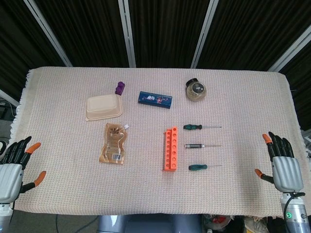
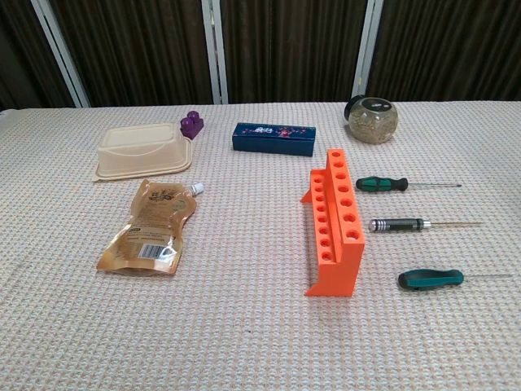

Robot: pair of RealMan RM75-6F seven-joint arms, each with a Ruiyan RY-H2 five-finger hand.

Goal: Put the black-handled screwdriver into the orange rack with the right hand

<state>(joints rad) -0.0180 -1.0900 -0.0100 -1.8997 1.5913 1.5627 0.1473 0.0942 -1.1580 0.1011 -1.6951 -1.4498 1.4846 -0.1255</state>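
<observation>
So far nothing is picked up. The black-handled screwdriver (image 1: 194, 145) lies flat on the tabletop (image 1: 233, 97), just right of the orange rack (image 1: 170, 148), middle of three tools: a green-handled screwdriver (image 1: 193, 127) sits toward the far edge and a teal-handled one (image 1: 198, 167) toward the near edge. All three shafts point at the right edge, so the handles face the rack. The right hand (image 1: 281, 162) waits at the near right corner, fingers spread and holding nothing, well apart from the tools. The left hand (image 1: 13, 165), likewise released and empty, rests at the near left corner, out of the way.
</observation>
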